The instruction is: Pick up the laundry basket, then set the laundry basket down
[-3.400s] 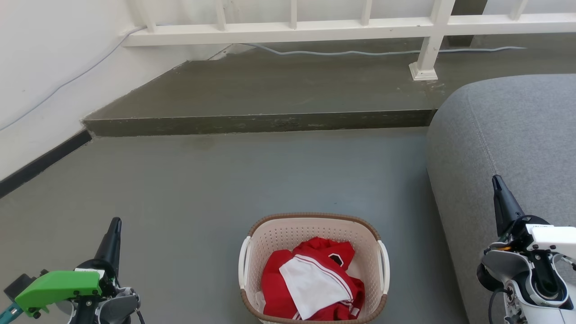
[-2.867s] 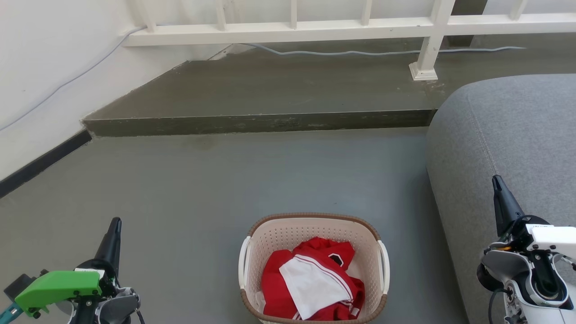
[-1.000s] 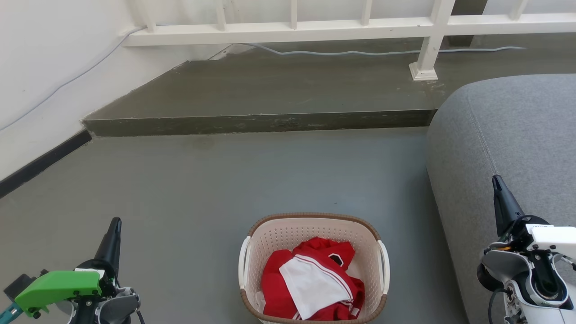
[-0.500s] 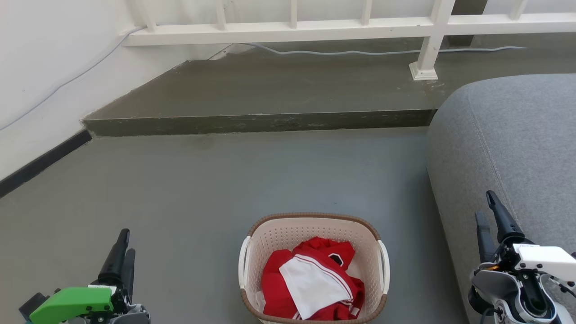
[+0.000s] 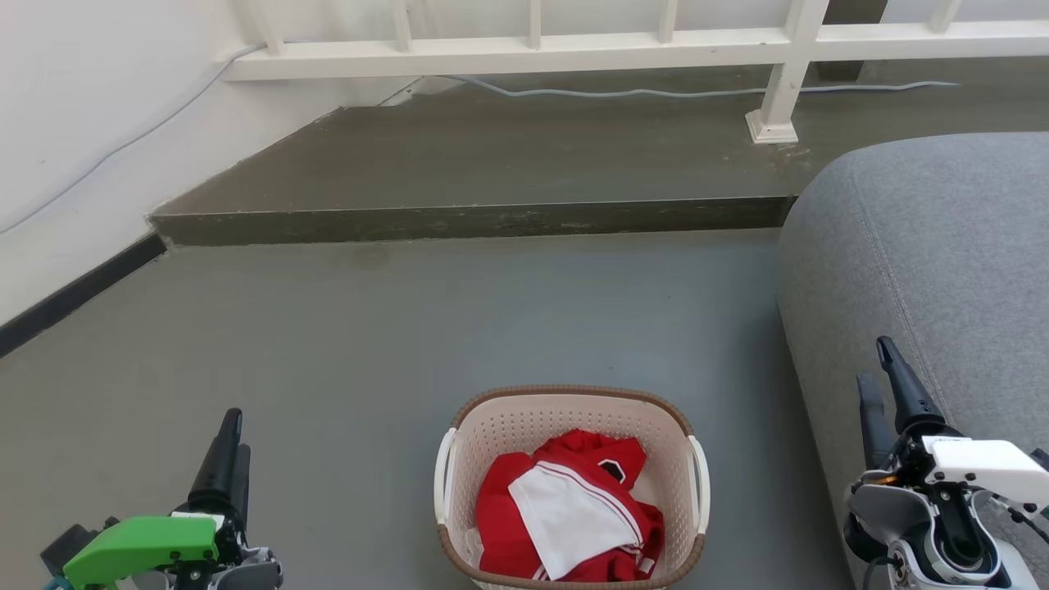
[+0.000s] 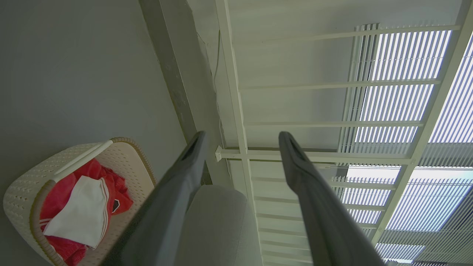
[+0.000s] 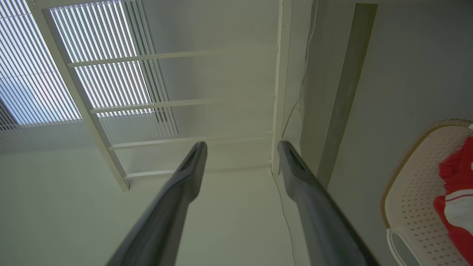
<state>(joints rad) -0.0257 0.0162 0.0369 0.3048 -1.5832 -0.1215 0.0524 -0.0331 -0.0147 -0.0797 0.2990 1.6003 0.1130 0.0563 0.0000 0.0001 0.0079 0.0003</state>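
A grey floor (image 5: 393,328) takes up most of the head view, running from the bottom edge up to a darker raised step (image 5: 492,164) across the upper half. A white wall (image 5: 74,90) with a dark skirting strip occupies the upper left. A large grey sofa (image 5: 942,246) with a rounded edge covers the right side, from mid-height down to the lower right corner. A white railing (image 5: 574,49) runs along the top edge, one post standing on the step at upper right, and a thin grey cable (image 5: 623,94) trails just below it.

The laundry basket (image 5: 569,392) sits on the floor at bottom centre, just left of the sofa, its near rim cut off by the bottom edge. It is cream and perforated, with a brown rim and a white handle on each side. Crumpled red and white clothes (image 5: 565,508) lie inside it.

The left gripper (image 5: 236,434) is at the lower left, well apart from the basket, its fingers pointing up the frame above a green housing. In the left wrist view its two dark fingers (image 6: 177,184) stand spread with nothing between them, and the basket appears at lower left. The right gripper (image 5: 874,360) is at the lower right, in front of the sofa and apart from the basket. In the right wrist view its fingers (image 7: 306,192) are likewise parted and empty, with the basket at the right edge.
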